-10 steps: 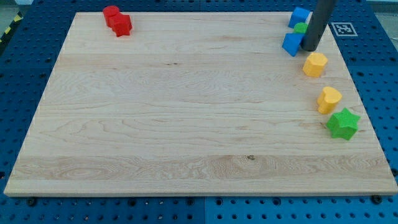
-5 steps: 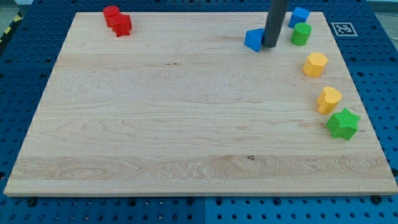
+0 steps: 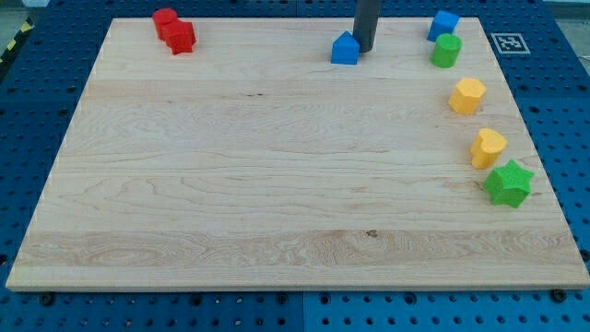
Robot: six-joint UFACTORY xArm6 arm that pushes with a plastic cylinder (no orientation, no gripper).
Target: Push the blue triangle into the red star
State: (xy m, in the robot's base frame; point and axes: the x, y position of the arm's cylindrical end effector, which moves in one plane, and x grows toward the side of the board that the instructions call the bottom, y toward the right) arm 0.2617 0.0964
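The blue triangle (image 3: 345,49) lies on the wooden board near the view's top, a little right of centre. My tip (image 3: 364,50) stands right against its right side. The red star (image 3: 180,37) sits at the top left corner, touching a red round block (image 3: 165,18) just above and left of it. A wide stretch of board separates the blue triangle from the red star.
A blue block (image 3: 443,24) and a green cylinder (image 3: 447,50) sit at the top right. Down the right edge lie a yellow hexagon-like block (image 3: 467,95), another yellow block (image 3: 488,148) and a green star (image 3: 508,183). The board (image 3: 277,184) rests on a blue pegboard table.
My tip has moved left along the top of the board, pushing the blue triangle leftward from beside the blue block and green cylinder to near the top centre.
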